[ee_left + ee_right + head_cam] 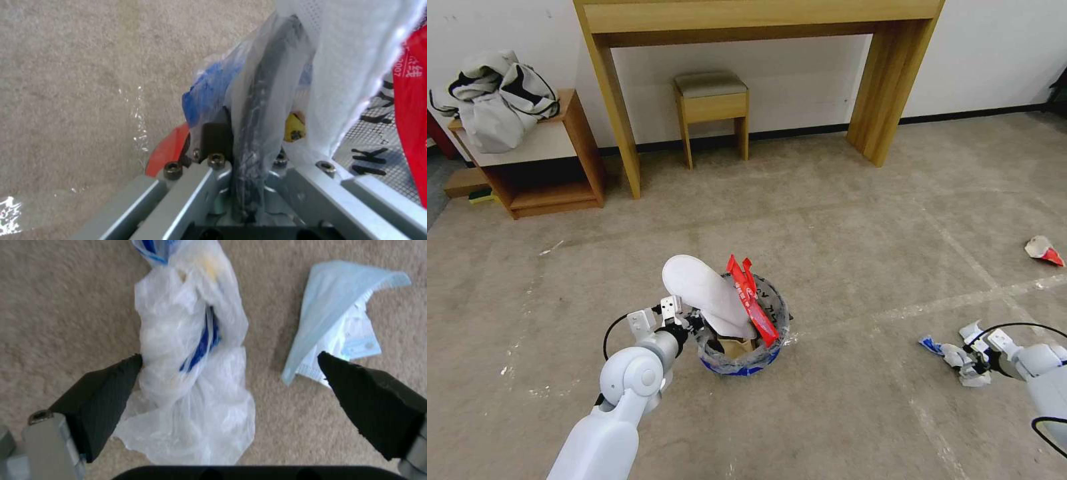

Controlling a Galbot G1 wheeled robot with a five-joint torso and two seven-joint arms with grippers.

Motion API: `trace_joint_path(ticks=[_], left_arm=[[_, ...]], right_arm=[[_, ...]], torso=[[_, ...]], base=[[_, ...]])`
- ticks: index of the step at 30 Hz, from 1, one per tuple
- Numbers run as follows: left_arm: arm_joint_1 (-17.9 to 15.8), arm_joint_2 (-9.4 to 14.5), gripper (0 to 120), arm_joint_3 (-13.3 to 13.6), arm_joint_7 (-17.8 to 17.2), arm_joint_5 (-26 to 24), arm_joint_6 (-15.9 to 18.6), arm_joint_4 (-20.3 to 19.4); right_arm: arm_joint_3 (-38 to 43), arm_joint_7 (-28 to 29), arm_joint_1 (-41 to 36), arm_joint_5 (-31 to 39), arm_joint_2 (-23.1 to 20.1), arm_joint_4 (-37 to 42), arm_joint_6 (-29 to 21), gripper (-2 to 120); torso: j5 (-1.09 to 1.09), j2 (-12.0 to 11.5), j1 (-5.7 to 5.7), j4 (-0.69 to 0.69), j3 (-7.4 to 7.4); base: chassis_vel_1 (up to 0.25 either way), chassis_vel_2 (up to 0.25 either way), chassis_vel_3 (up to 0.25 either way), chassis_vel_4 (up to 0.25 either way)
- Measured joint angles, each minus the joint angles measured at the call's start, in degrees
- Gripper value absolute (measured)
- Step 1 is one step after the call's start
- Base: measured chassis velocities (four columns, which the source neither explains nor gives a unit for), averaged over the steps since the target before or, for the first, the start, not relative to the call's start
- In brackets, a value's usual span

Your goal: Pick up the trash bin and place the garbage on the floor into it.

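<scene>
While the left claw (249, 146) grips it, the trash bin's (740, 360) liner reads "1K".

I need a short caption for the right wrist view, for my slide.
Open right gripper above a crumpled clear plastic bag and a pale blue paper on the floor.

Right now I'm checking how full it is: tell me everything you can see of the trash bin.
The trash bin is a small round grey mesh bucket with a blue band, lined with clear printed plastic. It stands upright on the floor, holding a white slipper, red wrapper and brown paper. The left gripper is shut on its rim.
</scene>
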Motion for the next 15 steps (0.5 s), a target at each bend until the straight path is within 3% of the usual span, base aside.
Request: trace_joint_path(ticks=[15], left_arm=[[1.87, -0.2, 1, -0.51, 0.22, 0.86, -0.43, -0.85]], right_arm=[[0.5, 4.0, -0.6, -0.04, 1.88, -1.23, -0.6, 100]], torso=[[0.01, 0.0, 0.0, 0.01, 0.0]], base=[[0.0, 0.0, 0.0, 0.0]])
